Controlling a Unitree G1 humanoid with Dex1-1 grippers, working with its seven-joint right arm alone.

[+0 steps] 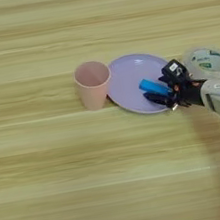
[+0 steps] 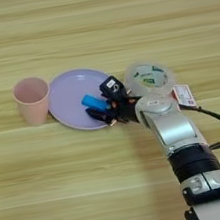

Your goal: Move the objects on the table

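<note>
R gripper at frame centre closes on the small bright-blue rectangular block on the round lilac plastic plate — prob. to pick it up.

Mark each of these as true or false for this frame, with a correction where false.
1. The blue block is on the lilac plate. True.
2. The pink cup lies tipped on its side. False: it stands upright, mouth up, left of the plate.
3. The tool is at the plate's right edge, at the block. True.
4. The tape roll sits on the plate. False: it lies on the table, right of the plate, behind the arm.
5. The red-and-white box is left of the cup. False: it lies far right, beside the forearm.
</note>
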